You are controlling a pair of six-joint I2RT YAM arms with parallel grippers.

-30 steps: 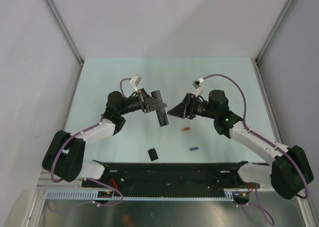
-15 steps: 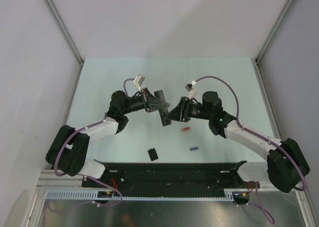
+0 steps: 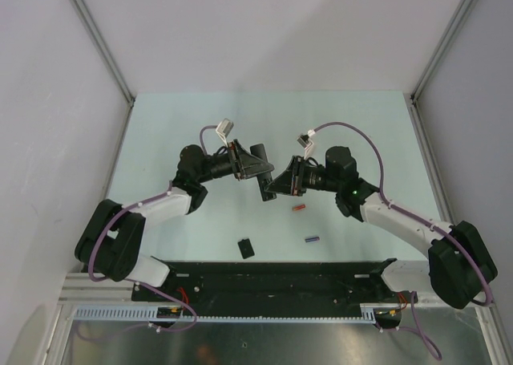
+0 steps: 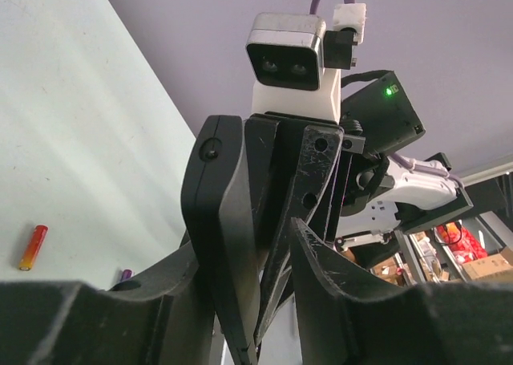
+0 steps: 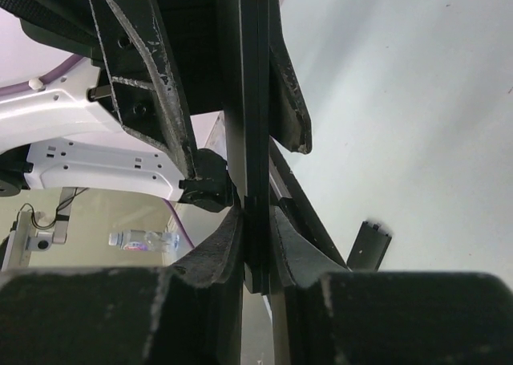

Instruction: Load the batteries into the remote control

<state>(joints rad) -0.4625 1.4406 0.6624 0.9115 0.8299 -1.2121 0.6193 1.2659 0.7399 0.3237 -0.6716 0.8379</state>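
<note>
No legible text — none on anything.

— What is the remote control [image 5: 248, 76] made of?
— Black plastic. It's smooth, with a soft sheen along its edge.
— And the fingers [image 5: 132, 60] of the left gripper [image 5: 248, 164]?
— Also black plastic, but duller and rougher, flecked with pale scratches.
— The table [image 3: 184, 124]?
— Smooth and matt, a pale green with no glare.
— The red-orange battery [image 4: 32, 247]?
— It has a glossy wrap. The purple battery [image 3: 313, 238] is too small to judge.
— That camera housing [image 4: 287, 52]?
— Matt plastic, silver-grey above and white below.
— The cable [image 3: 357, 127]?
— A smooth purple sheath that looks rubbery.
</note>
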